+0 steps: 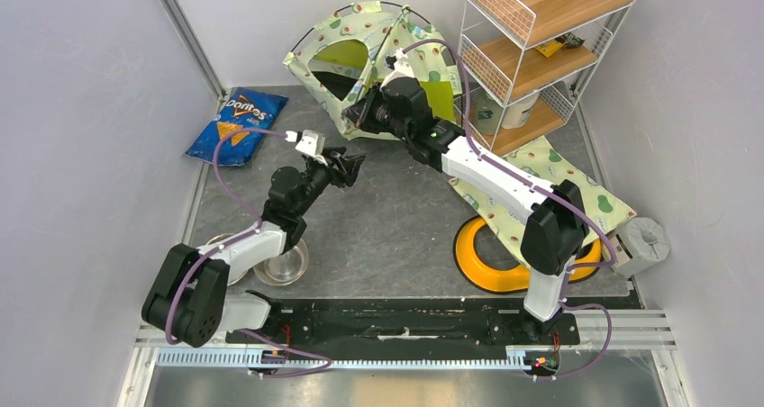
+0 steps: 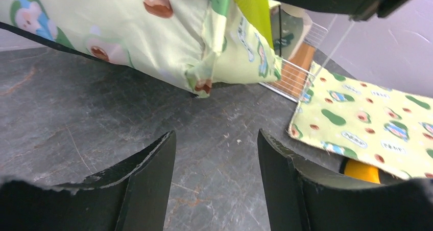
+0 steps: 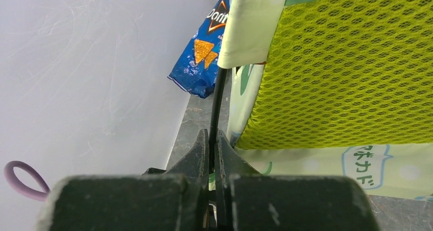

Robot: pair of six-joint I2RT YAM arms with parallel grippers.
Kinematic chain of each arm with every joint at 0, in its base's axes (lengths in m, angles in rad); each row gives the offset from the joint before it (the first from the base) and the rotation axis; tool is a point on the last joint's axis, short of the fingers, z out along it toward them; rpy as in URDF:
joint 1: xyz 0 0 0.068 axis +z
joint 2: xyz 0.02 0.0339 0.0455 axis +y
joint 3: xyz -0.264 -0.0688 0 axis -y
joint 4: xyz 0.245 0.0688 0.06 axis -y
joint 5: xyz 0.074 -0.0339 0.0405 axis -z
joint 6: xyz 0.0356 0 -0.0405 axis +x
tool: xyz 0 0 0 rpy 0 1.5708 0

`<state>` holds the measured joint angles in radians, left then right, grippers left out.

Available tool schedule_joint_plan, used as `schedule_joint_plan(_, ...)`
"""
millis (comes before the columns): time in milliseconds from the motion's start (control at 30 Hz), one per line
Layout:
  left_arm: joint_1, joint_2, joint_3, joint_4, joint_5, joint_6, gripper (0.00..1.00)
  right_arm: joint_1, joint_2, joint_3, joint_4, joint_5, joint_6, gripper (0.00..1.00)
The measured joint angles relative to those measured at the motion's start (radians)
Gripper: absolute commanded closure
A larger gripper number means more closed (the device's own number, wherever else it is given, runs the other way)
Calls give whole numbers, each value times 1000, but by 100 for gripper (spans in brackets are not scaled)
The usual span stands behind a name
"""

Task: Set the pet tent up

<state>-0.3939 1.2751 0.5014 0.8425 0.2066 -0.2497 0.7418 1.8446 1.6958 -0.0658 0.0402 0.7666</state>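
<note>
Nearest me, the left gripper (image 1: 347, 167) hangs over the dark tabletop (image 1: 396, 227). Its fingers are spread with nothing between them, close to a lower corner of the pet tent (image 1: 360, 51). Just beyond, the right gripper (image 3: 213, 139) is pinched tight on a thin black pole (image 3: 218, 98) at the tent's edge. The tent stands at the table's far side, between the Doritos bag (image 1: 239, 123) and the wire shelf (image 1: 532, 60).
</note>
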Motion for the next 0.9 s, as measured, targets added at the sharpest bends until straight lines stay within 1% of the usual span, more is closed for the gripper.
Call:
schedule_joint_plan(133,-25,40,2,66,-82,1,34,0,0,2,-12,7,4,100)
schedule_joint_plan(200,-32,55,6,101,-116,4,39,0,0,2,-15,8,5,100)
schedule_joint_plan(367,-36,81,36,164,-174,9,46,0,0,3,-19,10,9,100)
schedule_joint_plan(433,-37,92,48,183,-190,9,53,0,2,3,-18,10,11,100)
schedule_joint_plan(533,-40,110,55,203,-214,9,72,0,4,5,-18,11,12,100)
schedule_joint_plan(567,-40,116,56,209,-219,9,76,0,4,5,-19,11,12,100)
schedule_joint_plan(633,-41,123,57,216,-224,9,93,0,6,5,-18,14,12,100)
schedule_joint_plan(667,-41,124,57,218,-224,9,98,0,8,5,-19,14,13,100)
schedule_joint_plan(800,-44,125,57,212,-224,12,98,3,20,14,-18,21,10,100)
schedule_joint_plan(900,-44,109,56,175,-213,20,98,6,24,14,-17,30,-9,100)
